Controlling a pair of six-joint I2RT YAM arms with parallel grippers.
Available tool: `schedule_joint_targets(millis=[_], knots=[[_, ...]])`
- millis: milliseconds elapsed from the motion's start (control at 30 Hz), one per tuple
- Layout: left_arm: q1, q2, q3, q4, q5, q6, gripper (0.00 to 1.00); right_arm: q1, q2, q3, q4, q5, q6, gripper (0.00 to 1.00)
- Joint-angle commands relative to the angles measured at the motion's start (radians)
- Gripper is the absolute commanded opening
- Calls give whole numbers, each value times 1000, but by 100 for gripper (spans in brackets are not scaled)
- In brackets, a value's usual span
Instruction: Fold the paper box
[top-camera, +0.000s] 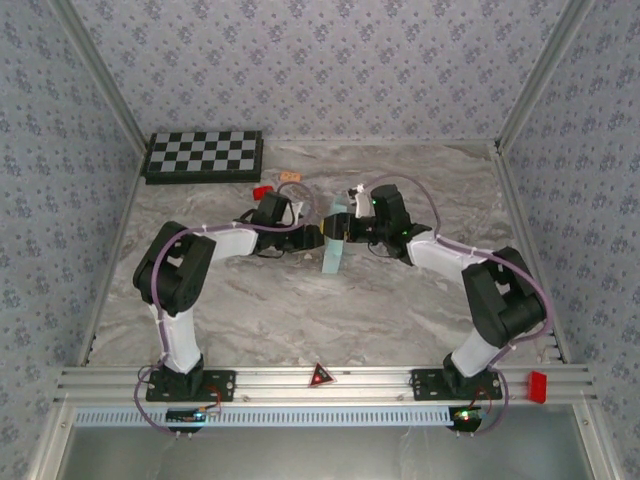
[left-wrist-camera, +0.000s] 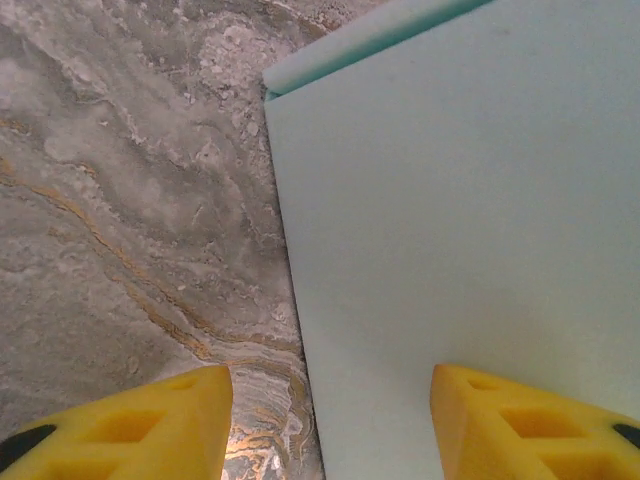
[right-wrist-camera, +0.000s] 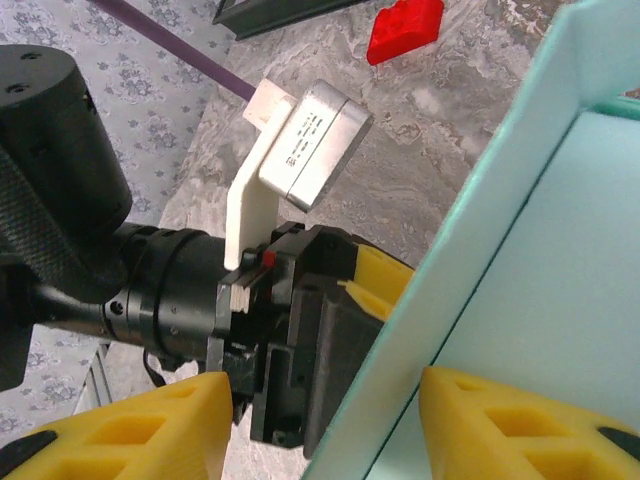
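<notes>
Gaping wide, the left gripper (left-wrist-camera: 330, 432) sets its yellow fingertips (left-wrist-camera: 125, 430) to either side of a straight edge of the paper box (left-wrist-camera: 460, 200); whether either pad touches the card cannot be told. The right gripper (right-wrist-camera: 320, 430) is likewise spread. An upright wall of the pale aqua box runs between its fingers, and the left gripper sits just behind that wall. The box stands partly raised between both grippers, mid-way across the marbled table (top-camera: 300, 310). A red block (top-camera: 262, 192) and a checkerboard (top-camera: 204, 155) lie farther back on the left.
</notes>
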Motion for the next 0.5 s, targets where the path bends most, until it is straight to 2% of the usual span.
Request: schedule_joint_targets(millis=[0, 200, 400, 467], knots=[[3, -38, 4, -12, -53, -3, 55, 3, 28, 41, -42, -5, -24, 54], [10, -116, 3, -96, -209, 15, 56, 4, 3, 96, -125, 44, -66, 54], [0, -189, 32, -181, -300, 36, 58, 2, -68, 144, -235, 156, -121, 55], [-13, -208, 54, -224, -338, 45, 58, 0, -104, 150, -283, 227, -140, 56]])
